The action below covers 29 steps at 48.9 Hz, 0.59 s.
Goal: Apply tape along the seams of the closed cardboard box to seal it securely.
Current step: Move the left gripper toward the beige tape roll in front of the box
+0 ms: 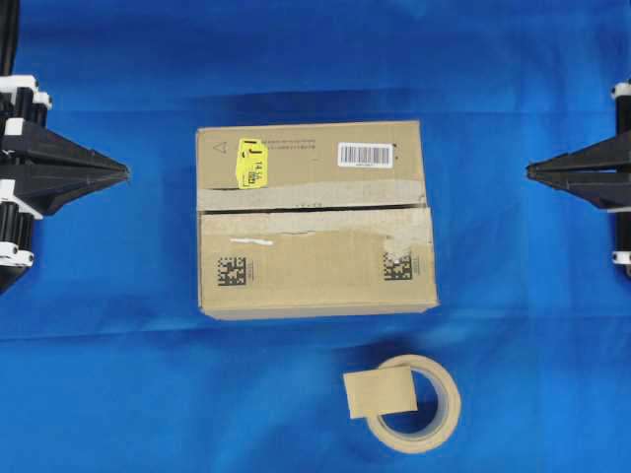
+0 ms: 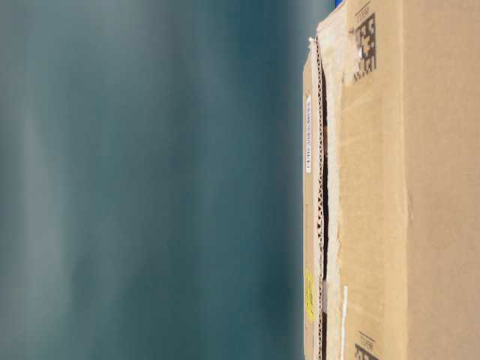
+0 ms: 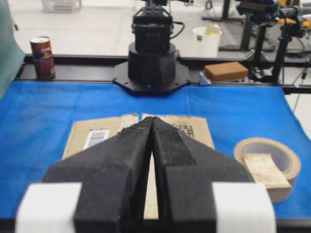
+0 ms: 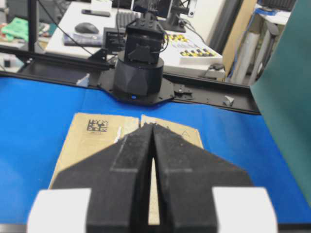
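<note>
The brown cardboard box (image 1: 315,219) sits mid-table with a yellow sticker (image 1: 250,162), a white barcode label (image 1: 365,154) and two black square codes. Its seam (image 1: 296,209) runs left to right between the flaps, edged by pale torn tape remnants. A short tan piece of tape (image 1: 381,392) lies on top of the round tape roll (image 1: 416,404) in front of the box. My left gripper (image 1: 125,175) rests shut at the left edge, well clear of the box. My right gripper (image 1: 530,170) rests shut at the right edge, also clear. Both hold nothing.
A blue cloth (image 1: 118,345) covers the table. The opposite arm's base (image 3: 150,68) stands beyond the box in the left wrist view. A can (image 3: 43,56) and a brown block (image 3: 226,71) sit at the table's far rail, and a white bucket sits behind it.
</note>
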Tool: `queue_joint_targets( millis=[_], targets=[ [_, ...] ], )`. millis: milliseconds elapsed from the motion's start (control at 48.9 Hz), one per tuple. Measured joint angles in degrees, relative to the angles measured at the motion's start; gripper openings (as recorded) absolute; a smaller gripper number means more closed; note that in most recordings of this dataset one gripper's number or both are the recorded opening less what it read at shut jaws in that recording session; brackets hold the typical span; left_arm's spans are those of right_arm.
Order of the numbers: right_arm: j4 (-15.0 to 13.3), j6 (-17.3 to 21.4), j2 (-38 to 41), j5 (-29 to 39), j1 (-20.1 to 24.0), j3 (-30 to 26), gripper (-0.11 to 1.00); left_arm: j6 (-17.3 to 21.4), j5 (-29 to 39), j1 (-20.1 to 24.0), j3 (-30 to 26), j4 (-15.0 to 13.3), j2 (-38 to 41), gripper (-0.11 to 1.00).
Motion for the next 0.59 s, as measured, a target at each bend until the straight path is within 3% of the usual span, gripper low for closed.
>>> queue_joint_targets(
  millis=[143,266,327,450,593],
  targets=[
    [0.09,0.44,0.09,1.85,0.00,-0.53,0.02,4.31,0.00,-3.78,0.00,-0.44,0.62,0.00],
    [0.09,0.62,0.26,3.87,0.00,-1.23,0.02,12.30,-1.85,-7.12,0.00,-0.62,1.93,0.00],
    [0.26,0.62,0.35,4.13,0.00,-1.23,0.02,14.41,-4.04,-9.14,-0.09,-0.62,3.52,0.00],
    [0.53,0.62,0.62,4.13,0.00,-1.32,0.02,19.42,-8.35,-11.69,-0.97,-0.70,8.09,0.00],
    [0.62,0.70,1.23,4.13,0.00,-1.32,0.02,28.13,-10.72,-15.47,-3.60,-0.70,16.00,0.00]
  ],
)
